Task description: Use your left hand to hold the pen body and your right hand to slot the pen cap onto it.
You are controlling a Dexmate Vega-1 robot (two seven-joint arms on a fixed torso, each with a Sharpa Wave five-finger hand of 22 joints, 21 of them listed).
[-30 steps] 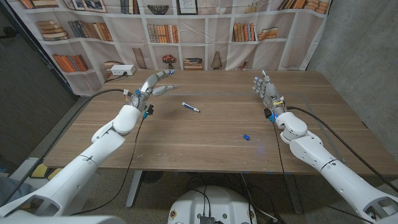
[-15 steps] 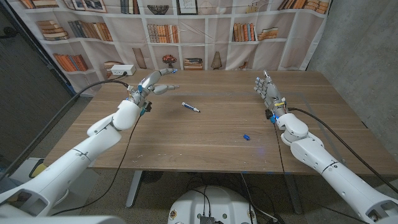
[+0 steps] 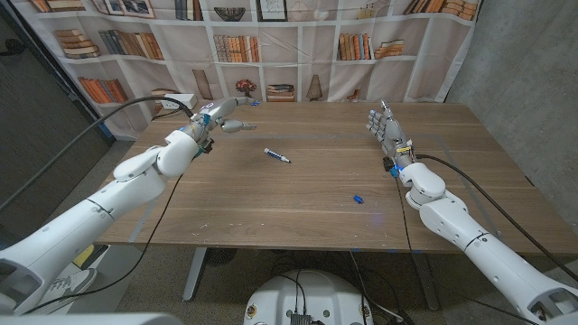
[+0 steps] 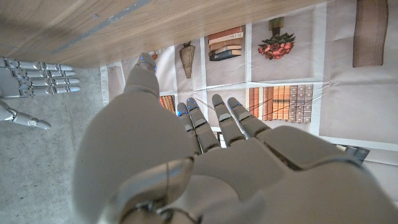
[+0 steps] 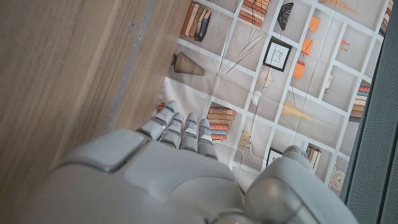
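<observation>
1. The pen (image 3: 277, 156) lies on the bench (image 3: 298, 203), a little left of the middle and toward the far side, its length slanting from far left to near right.
2. The cap (image 3: 358, 198), small and blue, lies on the bench to the right of the pen and nearer, well apart from it.
3. The left hand (image 3: 221, 117) hangs over the far left part of the bench, released and holding nothing, its fingers (image 3: 242, 127) stretched toward the right.
4. In the left wrist view the left hand's (image 4: 205, 162) fingers (image 4: 217, 118) reach out straight and slightly spread, with nothing between them.
5. The left hand is to the left of the pen and farther back, apart from it.
6. The right hand (image 3: 386, 132) stands at the far right of the bench, fingers (image 3: 380, 119) straight and pointing to the far side, released and holding nothing.
7. The right wrist view shows the right hand (image 5: 168, 168) from behind, its fingers (image 5: 177, 130) extended side by side toward the bookshelf backdrop (image 5: 261, 81).
8. The right hand is to the right of the cap and farther back, apart from it.
9. The bookshelf backdrop (image 3: 271, 45) hangs behind the far edge of the bench.
10. The right hand also shows in the left wrist view (image 4: 25, 78), fingers straight.
</observation>
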